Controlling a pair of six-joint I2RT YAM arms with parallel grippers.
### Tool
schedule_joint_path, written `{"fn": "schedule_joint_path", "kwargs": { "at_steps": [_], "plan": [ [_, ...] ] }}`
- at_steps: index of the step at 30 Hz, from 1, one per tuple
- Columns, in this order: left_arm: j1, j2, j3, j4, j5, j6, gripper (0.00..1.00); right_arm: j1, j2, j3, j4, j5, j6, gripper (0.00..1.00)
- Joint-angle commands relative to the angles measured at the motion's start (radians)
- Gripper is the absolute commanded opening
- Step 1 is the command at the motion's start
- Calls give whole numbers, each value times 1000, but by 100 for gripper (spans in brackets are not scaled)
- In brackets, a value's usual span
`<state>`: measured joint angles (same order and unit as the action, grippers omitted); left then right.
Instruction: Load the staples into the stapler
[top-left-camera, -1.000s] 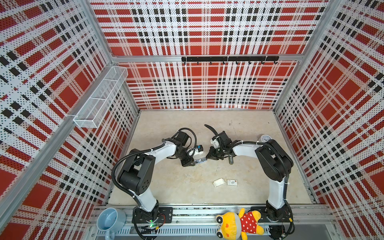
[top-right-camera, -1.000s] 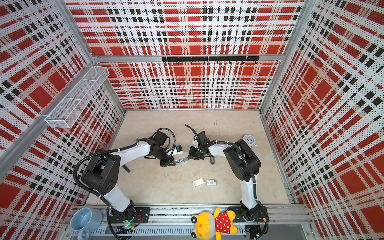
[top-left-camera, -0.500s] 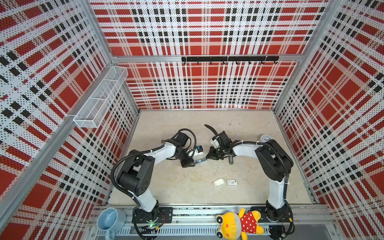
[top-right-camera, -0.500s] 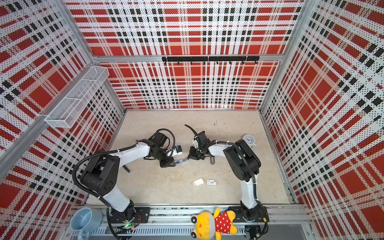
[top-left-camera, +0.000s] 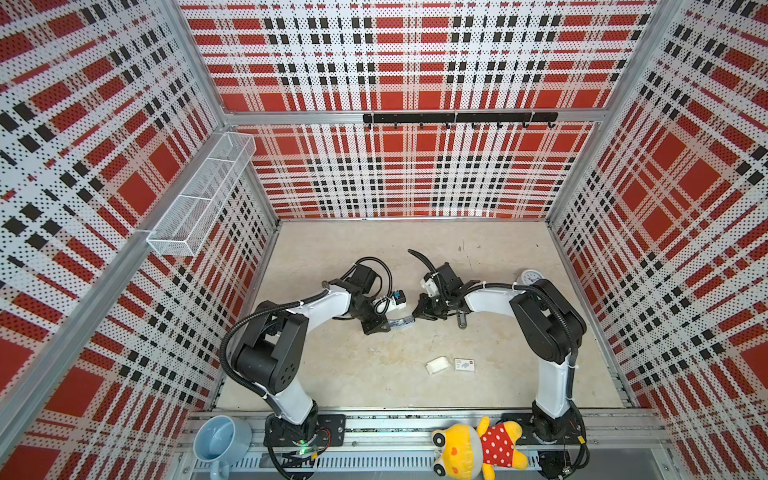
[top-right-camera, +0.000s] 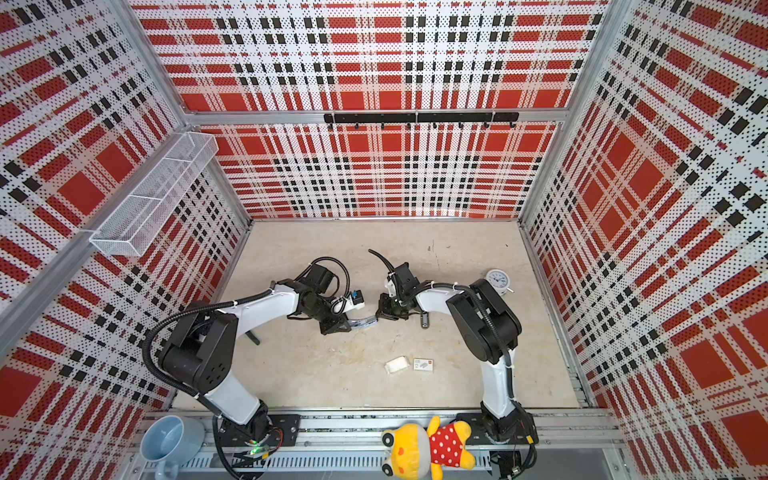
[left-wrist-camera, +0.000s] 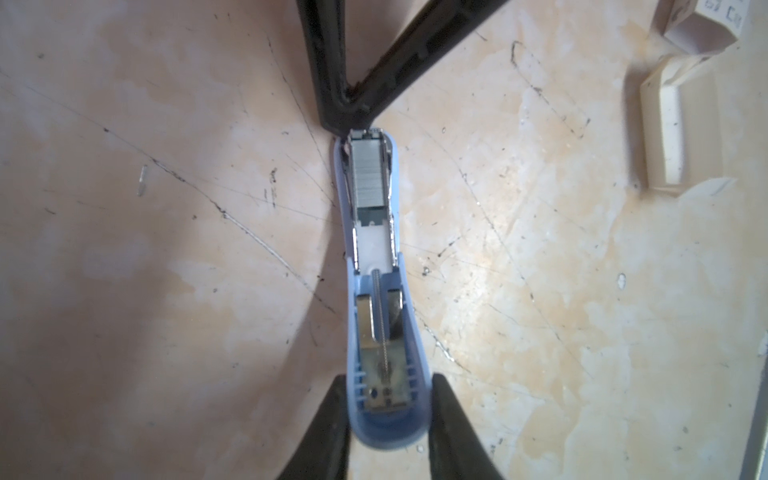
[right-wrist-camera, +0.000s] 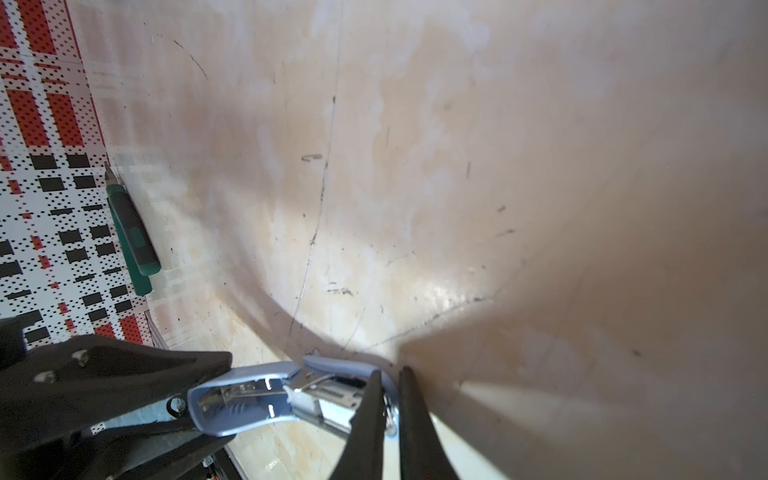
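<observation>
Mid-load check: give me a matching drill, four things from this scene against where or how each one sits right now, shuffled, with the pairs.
Things:
1 staples
2 left gripper
3 right gripper
4 white card tray

States:
A shut, tips at the stapler's staple-loaded end
B on the table beside the printed sleeve
C lying in the stapler's metal channel
D clamped on the stapler's end away from the staples

Pairs: 1-C, 2-D, 3-A, 4-B

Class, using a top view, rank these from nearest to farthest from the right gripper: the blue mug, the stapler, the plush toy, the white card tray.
From the right gripper:
1. stapler, at its tips, mid-table.
2. white card tray, on the table nearer the front.
3. plush toy, on the front rail.
4. blue mug, far front-left corner.
</observation>
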<state>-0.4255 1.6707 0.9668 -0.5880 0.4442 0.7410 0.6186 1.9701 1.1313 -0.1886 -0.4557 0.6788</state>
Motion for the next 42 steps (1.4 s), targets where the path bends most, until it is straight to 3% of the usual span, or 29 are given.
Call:
{"fn": "schedule_joint_path", "kwargs": {
  "at_steps": [1,23,31,42],
  "plan": [
    [-12,-38,-8,25,12,-2,25,8,-8,14,-31,63,-24,11],
    [-36,7,63,23,-14,-49,19,39,10,45,-84,80,-45,8],
    [-38,6,47,27,-30,-39,18,44,-26,34,-89,140,-42,7],
    [-55,31,89,27,-18,-61,18,44,-10,37,-81,116,-39,6]
  ]
}}
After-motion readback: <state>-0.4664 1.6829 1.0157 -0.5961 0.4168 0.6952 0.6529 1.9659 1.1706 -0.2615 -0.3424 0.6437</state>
